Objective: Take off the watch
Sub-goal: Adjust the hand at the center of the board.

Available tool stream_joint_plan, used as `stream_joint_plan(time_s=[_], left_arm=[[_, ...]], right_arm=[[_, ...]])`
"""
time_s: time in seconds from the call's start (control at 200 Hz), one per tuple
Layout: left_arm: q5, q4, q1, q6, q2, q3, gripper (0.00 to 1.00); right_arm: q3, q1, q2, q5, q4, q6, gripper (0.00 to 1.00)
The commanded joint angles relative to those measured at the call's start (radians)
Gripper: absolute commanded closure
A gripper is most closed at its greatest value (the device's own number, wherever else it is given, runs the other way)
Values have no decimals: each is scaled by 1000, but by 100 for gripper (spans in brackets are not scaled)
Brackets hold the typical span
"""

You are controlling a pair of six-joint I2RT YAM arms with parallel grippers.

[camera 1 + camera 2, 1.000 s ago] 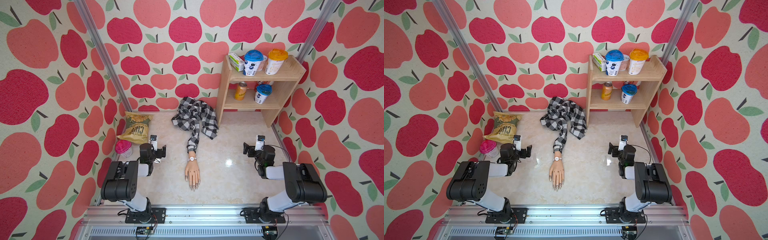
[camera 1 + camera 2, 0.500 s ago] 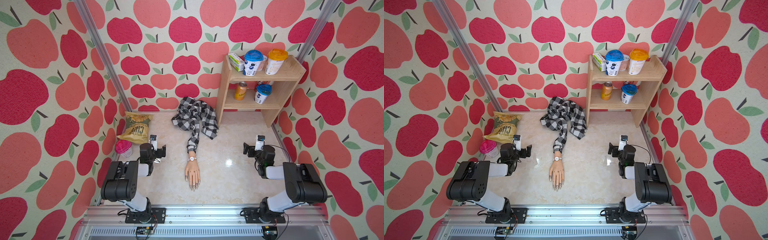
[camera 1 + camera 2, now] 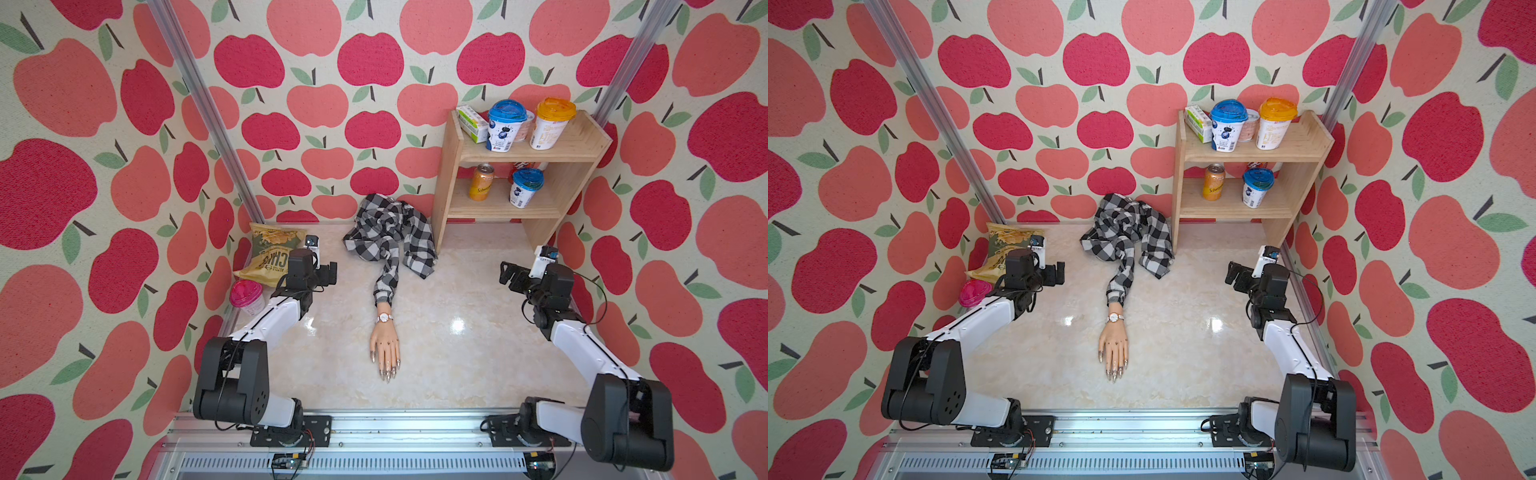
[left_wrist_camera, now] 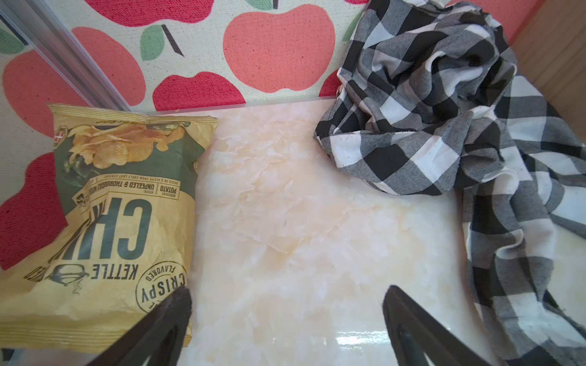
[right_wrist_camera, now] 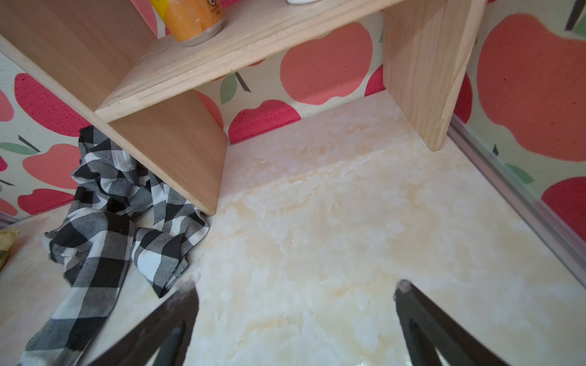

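You have two hands, the left hand (image 3: pixel 331 273) and right hand (image 3: pixel 508 276), both released and empty on bent arms at opposite sides of the surface (image 3: pixel 457 374), well apart from the one watch (image 3: pixel 384 318), strapped dial-up around the mannequin's wrist (image 3: pixel 384 311) between them, its strap crosswise to the forearm.

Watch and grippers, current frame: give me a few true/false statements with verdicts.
1. The watch is strapped at the wrist of the mannequin hand. True.
2. The left gripper is shut on the watch. False: its jaws stand open, well away from it, near the chip bag.
3. The right gripper has open jaws with nothing between them. True.
4. The plaid sleeve covers the watch. False: the cuff stops short of it.
5. The orange can lies tipped over. False: it stands upright on the lower shelf.
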Motion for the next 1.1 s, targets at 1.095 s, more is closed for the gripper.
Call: stream_joint_plan(time_s=[1.095], left_arm=[[75, -1024, -204, -484, -461, 105, 5]], right_arm=[[973, 1191, 759, 419, -1049, 523, 4]])
